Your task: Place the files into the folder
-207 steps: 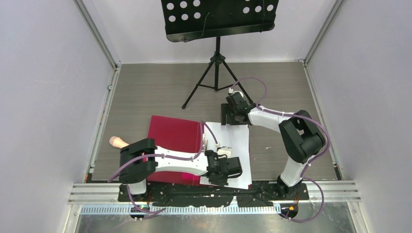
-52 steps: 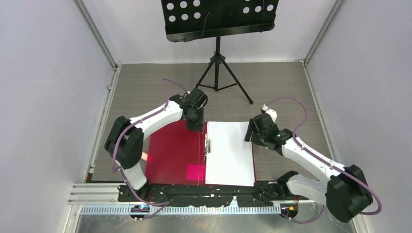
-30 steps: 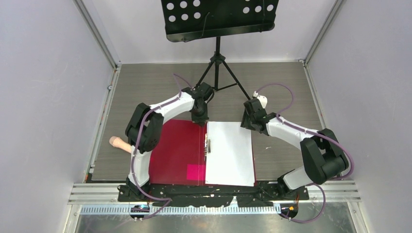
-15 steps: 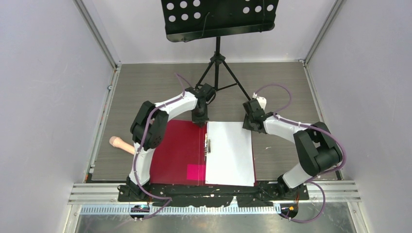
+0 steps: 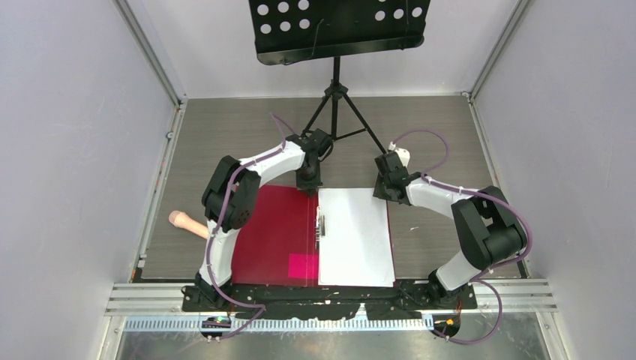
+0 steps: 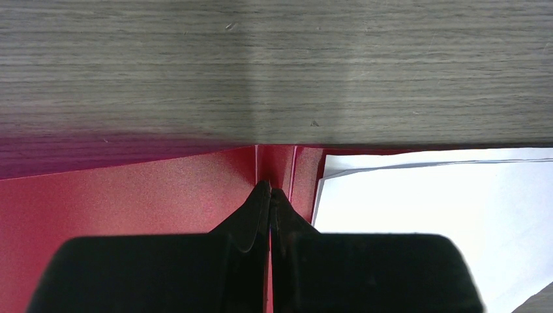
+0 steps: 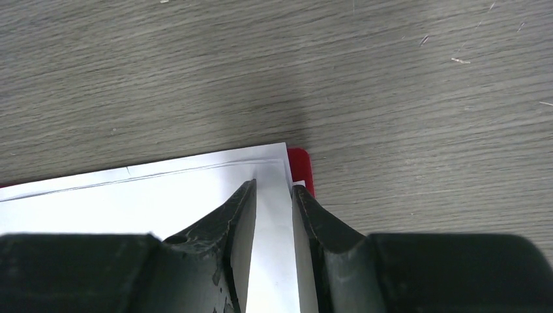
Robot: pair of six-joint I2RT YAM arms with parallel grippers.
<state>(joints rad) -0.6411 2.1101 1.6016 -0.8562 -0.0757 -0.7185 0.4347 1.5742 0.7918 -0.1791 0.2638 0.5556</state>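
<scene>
The crimson folder (image 5: 270,232) lies open and flat, with its pink patch (image 5: 302,265) near the front and its metal clip (image 5: 322,223) along the spine. The white files (image 5: 354,236) lie on its right half. My left gripper (image 5: 310,187) is shut, its tips on the far end of the spine fold (image 6: 269,189), beside the files' corner (image 6: 424,195). My right gripper (image 5: 384,193) is narrowly open, its tips (image 7: 274,186) resting on the files' far right corner (image 7: 130,195). A bit of the red folder (image 7: 301,163) shows past that corner.
A black music stand's tripod (image 5: 335,112) stands on the table just behind the folder, its perforated tray (image 5: 337,26) overhead. A peach-coloured object (image 5: 186,223) lies left of the folder. Grey walls close in both sides. A metal rail (image 5: 330,296) runs along the front edge.
Over the last two seconds both grippers moved to the folder's far edge, the left onto the spine, the right onto the files' corner. In the last half second almost nothing moved.
</scene>
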